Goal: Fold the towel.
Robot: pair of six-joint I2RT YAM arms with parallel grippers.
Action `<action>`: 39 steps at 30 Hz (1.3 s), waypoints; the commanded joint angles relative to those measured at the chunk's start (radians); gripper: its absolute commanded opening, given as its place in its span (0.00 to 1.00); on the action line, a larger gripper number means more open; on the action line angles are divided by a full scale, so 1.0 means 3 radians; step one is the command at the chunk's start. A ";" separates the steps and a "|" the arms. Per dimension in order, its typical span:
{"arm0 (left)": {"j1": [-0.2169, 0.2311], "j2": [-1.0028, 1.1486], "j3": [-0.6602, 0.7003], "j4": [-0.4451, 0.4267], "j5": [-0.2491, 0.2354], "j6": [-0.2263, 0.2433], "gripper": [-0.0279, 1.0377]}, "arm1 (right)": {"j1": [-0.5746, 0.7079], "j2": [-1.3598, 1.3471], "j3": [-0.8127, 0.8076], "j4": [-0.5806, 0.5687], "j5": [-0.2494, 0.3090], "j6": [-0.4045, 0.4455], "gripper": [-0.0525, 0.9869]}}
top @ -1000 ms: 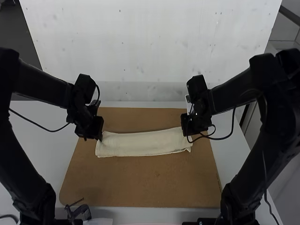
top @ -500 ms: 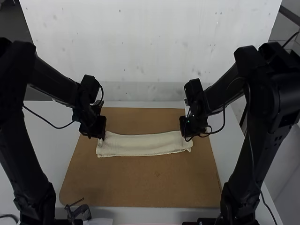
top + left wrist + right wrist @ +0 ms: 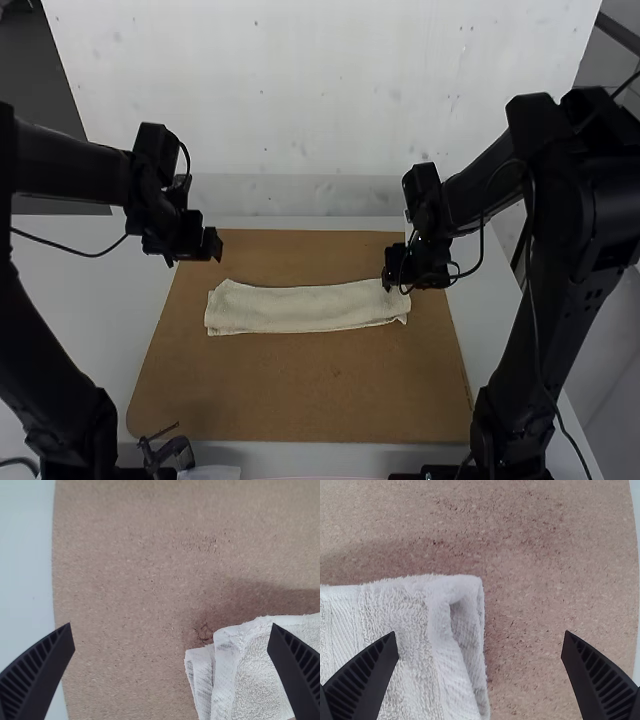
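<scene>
The white towel (image 3: 305,308) lies as a long narrow folded strip across the brown board. In the high view my left gripper (image 3: 212,247) is above and behind the towel's left end, apart from it. My right gripper (image 3: 388,285) is at the towel's right end. The left wrist view has the left gripper (image 3: 171,672) wide open, with a layered end of the towel (image 3: 260,675) by one finger. In the right wrist view the right gripper (image 3: 480,672) is open over the other end of the towel (image 3: 405,625), whose layers show at a loose folded edge.
The brown board (image 3: 300,390) lies on a light table (image 3: 80,330). A pale wall rises behind the table. A small dark clamp-like object (image 3: 170,450) is at the near left edge, and cables hang from both arms.
My left gripper has lifted off the towel's left end and moved back and to the left. The right arm has shifted slightly, its gripper staying at the right end. The towel has barely moved.
</scene>
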 commanded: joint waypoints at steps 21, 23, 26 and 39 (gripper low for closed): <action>0.0166 -0.0402 -0.0126 -0.0033 0.0096 0.0065 0.97 | 0.0047 0.0570 0.0335 -0.0443 -0.0146 0.0440 0.07; 0.0161 -0.0402 -0.0151 -0.0033 0.0096 0.0065 0.97 | -0.0075 0.0504 0.0330 -0.0453 -0.0146 0.0384 0.07; 0.0171 -0.0402 -0.0151 -0.0007 0.0096 0.0065 0.97 | -0.0326 0.0402 0.0330 -0.0479 -0.0146 0.0246 0.07; 0.0125 -0.0397 -0.0182 0.0034 0.0091 0.0054 0.97 | -0.1405 0.0258 0.0473 -0.0530 -0.0151 -0.0347 0.07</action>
